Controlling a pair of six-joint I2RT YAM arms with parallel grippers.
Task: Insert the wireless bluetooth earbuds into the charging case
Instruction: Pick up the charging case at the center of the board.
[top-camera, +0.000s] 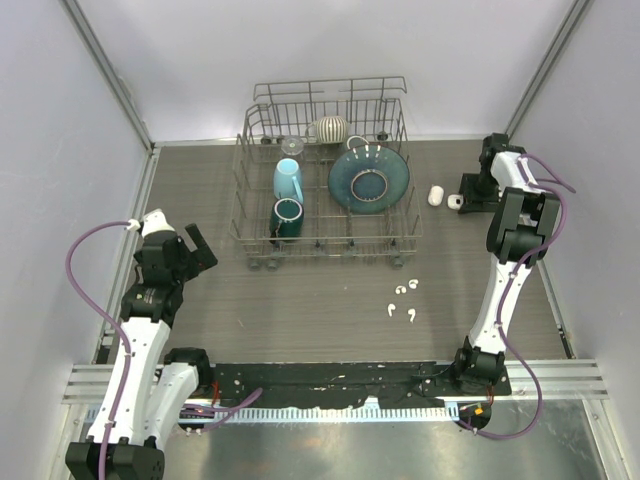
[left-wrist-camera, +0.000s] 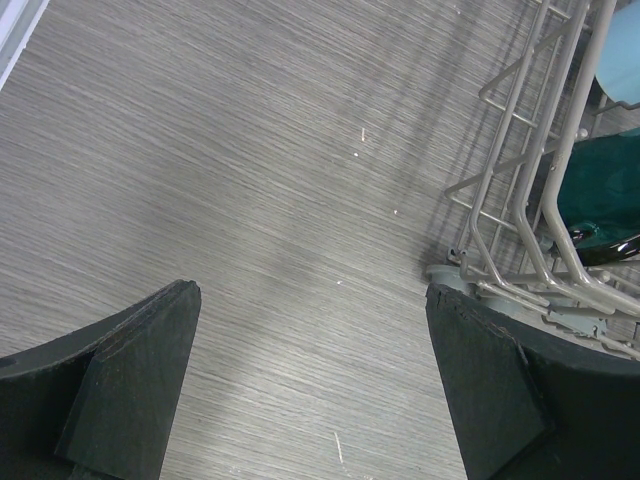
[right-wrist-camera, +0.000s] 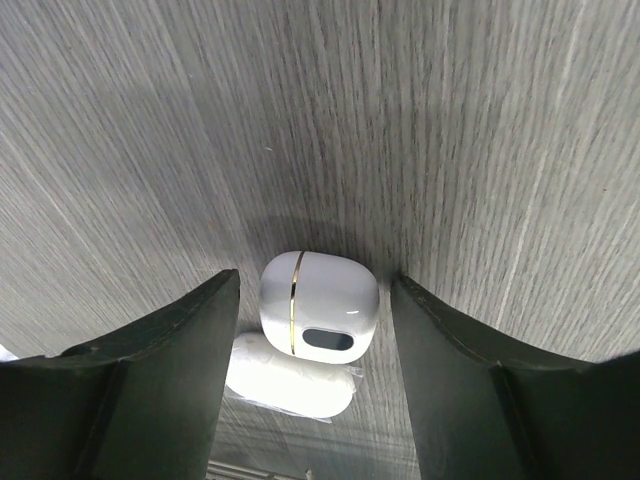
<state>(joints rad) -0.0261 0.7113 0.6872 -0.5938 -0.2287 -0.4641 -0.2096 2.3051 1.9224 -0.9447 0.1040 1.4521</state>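
Note:
Several tiny white earbuds (top-camera: 410, 315) lie loose on the table in front of the dish rack, far from both grippers. Two white cases (top-camera: 435, 195) (top-camera: 455, 202) rest at the right back. In the right wrist view a glossy white charging case (right-wrist-camera: 320, 305) with a gold seam and a dark oval window sits between the fingers of my right gripper (right-wrist-camera: 315, 278), which is open with a narrow gap on each side. A second white case (right-wrist-camera: 290, 385), in clear film, lies just beside it. My left gripper (left-wrist-camera: 310, 290) is open wide over bare table.
A wire dish rack (top-camera: 240, 200) stands at the back centre and holds a teal plate (top-camera: 368, 178), a light blue cup (top-camera: 288, 180) and a dark teal cup (top-camera: 287, 217). Its left front corner (left-wrist-camera: 530, 180) is close to my left gripper's right finger.

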